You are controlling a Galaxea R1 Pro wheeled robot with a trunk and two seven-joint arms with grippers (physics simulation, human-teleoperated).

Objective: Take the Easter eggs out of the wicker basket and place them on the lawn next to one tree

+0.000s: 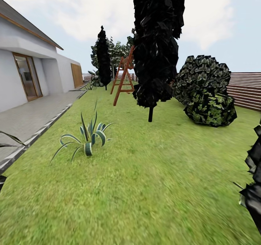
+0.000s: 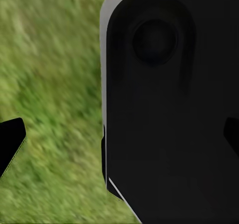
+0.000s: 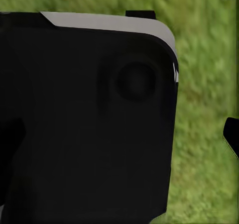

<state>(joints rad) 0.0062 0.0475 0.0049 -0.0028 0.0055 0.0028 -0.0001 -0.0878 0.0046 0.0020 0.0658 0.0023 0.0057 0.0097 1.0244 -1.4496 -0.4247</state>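
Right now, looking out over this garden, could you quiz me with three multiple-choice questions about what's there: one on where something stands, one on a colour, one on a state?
1. Where is the striped spiky-leaved plant?
A. On the green grass lawn beside the grey paved patio
B. Against the slatted fence
C. Under the swing frame

2. What colour is the wooden A-shaped swing frame?
A. White
B. Orange-brown
C. Blue

3. How does the tall dark conifer stand?
A. Fallen
B. Leaning on the house
C. Upright on a thin trunk

Answers: 1 A, it grows on grass near the patio's edge. 2 B, its beams are orange-brown. 3 C, it rises straight from the lawn.
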